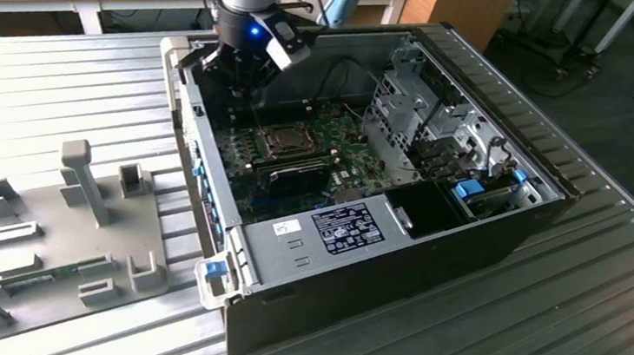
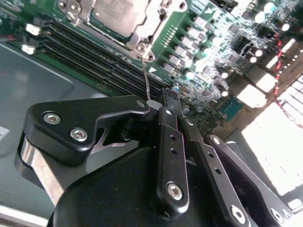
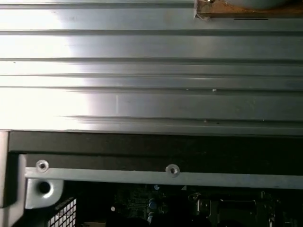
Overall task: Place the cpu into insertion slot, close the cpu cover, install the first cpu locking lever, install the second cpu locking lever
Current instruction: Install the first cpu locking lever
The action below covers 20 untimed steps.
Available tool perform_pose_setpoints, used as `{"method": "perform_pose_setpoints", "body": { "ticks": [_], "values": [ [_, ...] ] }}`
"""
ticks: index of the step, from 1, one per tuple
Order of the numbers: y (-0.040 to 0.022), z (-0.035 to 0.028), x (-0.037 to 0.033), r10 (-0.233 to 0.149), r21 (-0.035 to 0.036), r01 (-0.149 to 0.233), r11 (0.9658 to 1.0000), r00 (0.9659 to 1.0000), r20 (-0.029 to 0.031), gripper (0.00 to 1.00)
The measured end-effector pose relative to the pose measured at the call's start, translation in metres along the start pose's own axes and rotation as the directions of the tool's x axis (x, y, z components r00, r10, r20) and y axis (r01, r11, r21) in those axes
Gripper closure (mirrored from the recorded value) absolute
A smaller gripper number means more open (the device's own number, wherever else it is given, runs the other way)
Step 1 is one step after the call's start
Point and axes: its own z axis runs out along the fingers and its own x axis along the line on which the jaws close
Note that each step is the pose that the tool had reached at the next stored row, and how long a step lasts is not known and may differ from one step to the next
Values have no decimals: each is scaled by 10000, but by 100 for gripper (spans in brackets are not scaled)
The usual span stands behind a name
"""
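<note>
Inside the open computer case, the insertion slot (image 1: pixel 285 144) sits on the green circuit board. In the second wrist view the cpu (image 2: pixel 116 12) lies in it, grey top up. The silver cpu cover (image 2: pixel 142 34) lies flat around the cpu. A thin wire locking lever (image 2: pixel 146 75) runs from the socket's corner to my fingertips (image 2: pixel 163 94). My gripper (image 2: pixel 168 93) is shut, its tips against the lever's free end; whether it pinches the wire I cannot tell. In the exterior view my gripper (image 1: pixel 239 78) hangs low over the board, just behind the socket.
Long black memory slots (image 2: pixel 94 56) run beside the socket. Drive cages and cables (image 1: pixel 438 137) fill the case on the exterior view's right. A grey fixture plate (image 1: pixel 68 223) with upright holders lies on the ribbed metal table (image 1: pixel 46 90) at the exterior view's left.
</note>
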Motion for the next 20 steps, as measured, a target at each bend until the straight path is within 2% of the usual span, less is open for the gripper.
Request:
{"method": "perform_pose_setpoints", "body": {
  "ticks": [20],
  "values": [
    [-5, 9, -311, 345, 11, -345, 9994, 9994, 15, 89]
  ]
}}
